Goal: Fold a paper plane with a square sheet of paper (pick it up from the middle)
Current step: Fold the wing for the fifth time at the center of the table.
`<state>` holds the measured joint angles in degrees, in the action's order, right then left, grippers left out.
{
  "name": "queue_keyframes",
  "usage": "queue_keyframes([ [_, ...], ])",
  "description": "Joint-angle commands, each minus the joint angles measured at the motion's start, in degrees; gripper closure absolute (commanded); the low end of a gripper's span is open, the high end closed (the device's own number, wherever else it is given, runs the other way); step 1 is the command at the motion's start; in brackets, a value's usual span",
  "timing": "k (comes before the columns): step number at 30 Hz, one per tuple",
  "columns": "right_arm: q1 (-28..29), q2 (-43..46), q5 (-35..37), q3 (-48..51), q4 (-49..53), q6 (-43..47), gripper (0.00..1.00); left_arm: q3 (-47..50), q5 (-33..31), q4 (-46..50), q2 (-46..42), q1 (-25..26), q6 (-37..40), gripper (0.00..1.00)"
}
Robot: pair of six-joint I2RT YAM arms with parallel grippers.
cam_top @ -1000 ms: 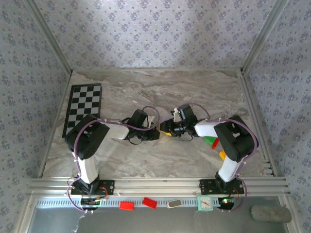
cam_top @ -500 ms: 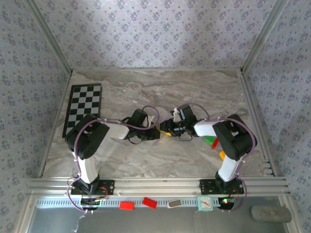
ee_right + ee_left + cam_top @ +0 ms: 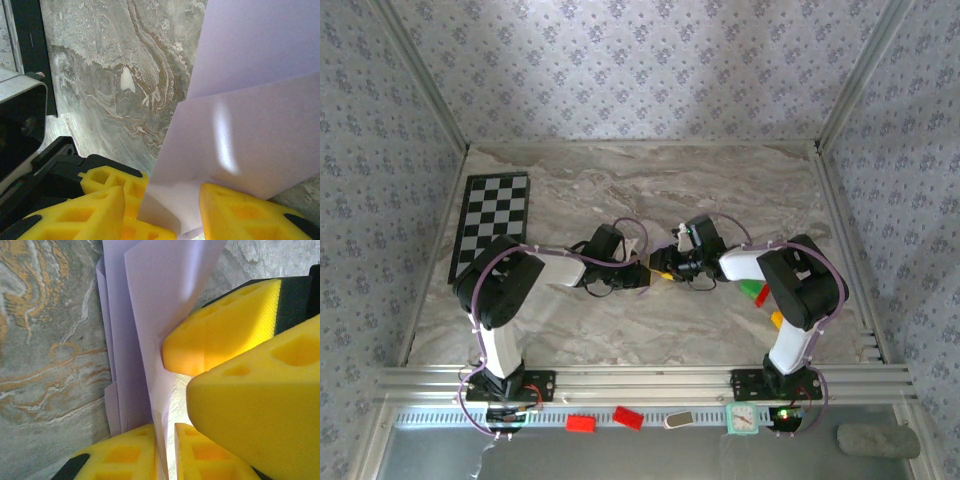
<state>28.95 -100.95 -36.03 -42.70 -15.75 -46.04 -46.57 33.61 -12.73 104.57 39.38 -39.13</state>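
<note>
The thin, plain, pale lilac sheet of paper (image 3: 145, 300) lies at the middle of the table, where the two arms meet. In the left wrist view it is folded into several overlapping layers. These run from the top centre of the frame down to the bottom centre, with stepped edges along the left side. The lower edge of the sheet passes into the narrow slit of the left gripper (image 3: 164, 440). Its two yellow foam fingers (image 3: 120, 457) stand slightly parted at the bottom of the frame, so this hand is a little open and not clamped.

At the right of that view are the right gripper's yellow fingers (image 3: 220, 335). The rounded tip of the upper one touches the paper's right edge.

In the right wrist view the paper fills the right half of the frame in two layers, one behind the other. The right gripper (image 3: 162, 195) has its fingers well apart at the bottom, and the sheet lies across the gap between them. A finger (image 3: 107, 177) of the left gripper, on a black mount, sits at the lower left just beside the paper.

From above, both grippers sit tip to tip at the centre of the grey-brown marbled table top (image 3: 720, 190). A flat black-and-white checkered board (image 3: 492, 220) lies well apart at the left. Two small red plastic blocks (image 3: 582, 423) rest at the bottom, below the metal rail (image 3: 650, 380).
</note>
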Motion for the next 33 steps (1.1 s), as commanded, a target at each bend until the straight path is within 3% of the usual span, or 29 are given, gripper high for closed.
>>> queue_keyframes([
  [1, -0.43, -1.45, -0.37, -0.73, 1.44, 0.28, 0.54, 2.35, -2.75, 6.86, -1.05, -0.14, -0.61, 0.83],
  [14, -0.21, -1.3, -1.48, -0.98, 0.83, 0.33, 0.54, 3.74, -3.0, 9.7, -6.11, 0.15, -1.43, 0.81],
  [33, 1.61, 3.57, -1.83, -1.6, 3.25, 0.32, 0.53, 3.41, -3.5, 10.36, -5.08, 0.58, -0.3, 0.86],
])
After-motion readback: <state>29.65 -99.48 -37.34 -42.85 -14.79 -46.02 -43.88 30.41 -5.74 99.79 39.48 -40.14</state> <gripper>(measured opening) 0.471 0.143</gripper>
